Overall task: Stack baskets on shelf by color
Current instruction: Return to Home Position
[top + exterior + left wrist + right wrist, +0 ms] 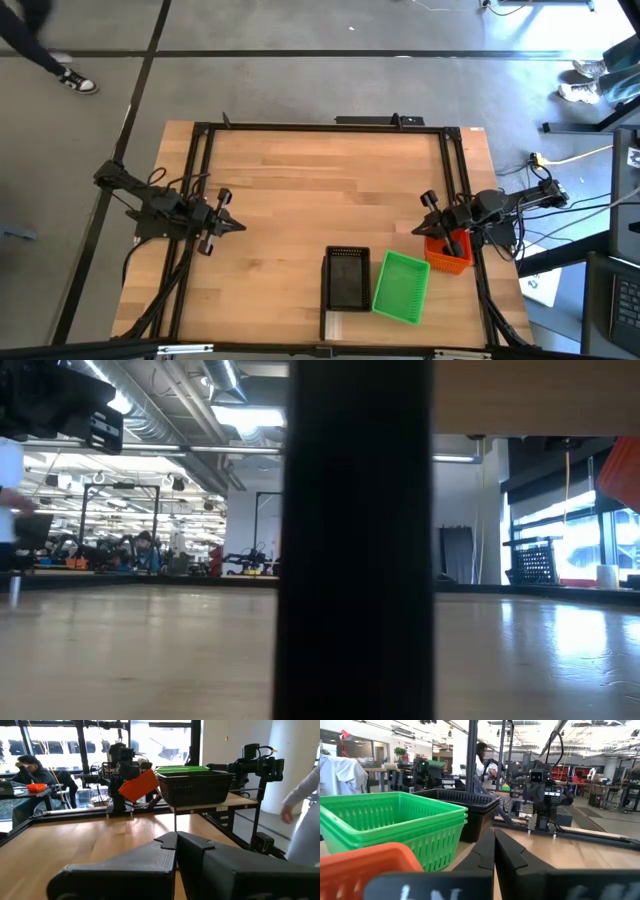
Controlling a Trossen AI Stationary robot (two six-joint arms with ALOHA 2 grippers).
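At table front: black baskets, green baskets, orange basket tilted.

Left arm, right arm, jaws closed

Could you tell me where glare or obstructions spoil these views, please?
High view: window light washes out the floor at the top right; the table is evenly lit. Low view: a dark upright blocks the middle. Left wrist view: bright windows backlight the right arm and orange basket.
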